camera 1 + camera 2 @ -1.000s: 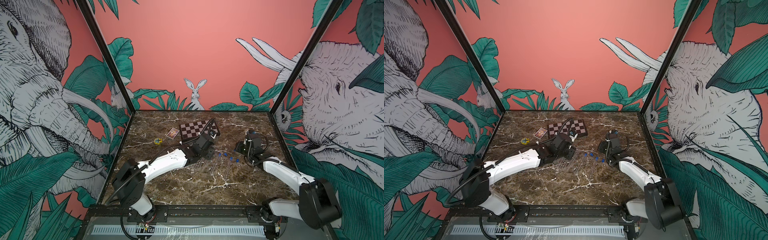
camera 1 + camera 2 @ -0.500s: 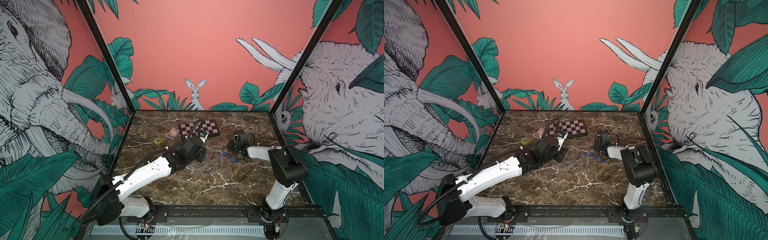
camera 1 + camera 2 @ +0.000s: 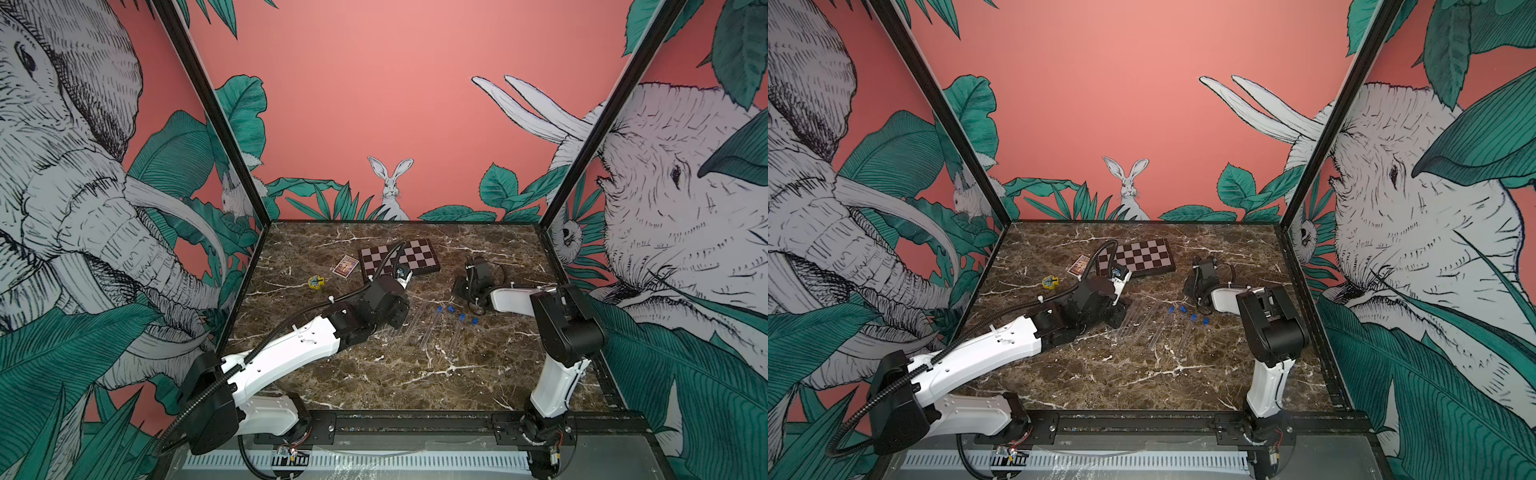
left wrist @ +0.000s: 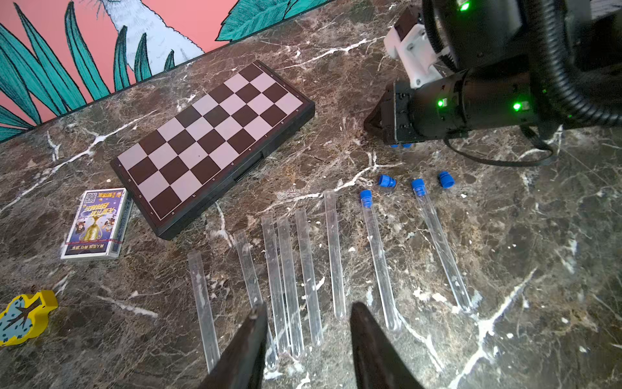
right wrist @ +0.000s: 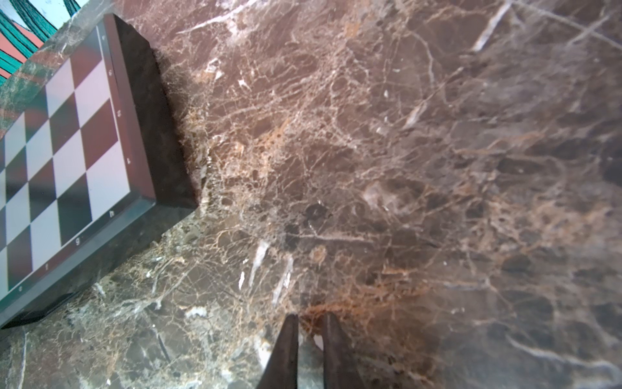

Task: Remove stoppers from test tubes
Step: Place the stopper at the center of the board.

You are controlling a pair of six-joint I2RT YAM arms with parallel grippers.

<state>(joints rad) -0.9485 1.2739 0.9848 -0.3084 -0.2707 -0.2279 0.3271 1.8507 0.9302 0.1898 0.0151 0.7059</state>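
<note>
Eight clear test tubes (image 4: pixel 304 276) lie side by side mid-desk, two of them capped with blue stoppers (image 4: pixel 366 197) and two more stoppers loose beside them. The left hand (image 4: pixel 308 331) hovers half-open over the tubes' rounded ends, holding nothing. The right hand (image 5: pixel 308 340), nearly closed and empty, hangs low over bare marble beside the chessboard (image 5: pixel 64 161).

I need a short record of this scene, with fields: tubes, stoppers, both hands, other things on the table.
test tubes: eight, lying side by side on the marble table
still closed: two tubes, with blue stoppers
loose stoppers: at least two, near the tube mouths
left hand: open, over the tubes, holding nothing
right hand: almost closed, empty, over bare table
other: chessboard, card box, yellow toy
</note>
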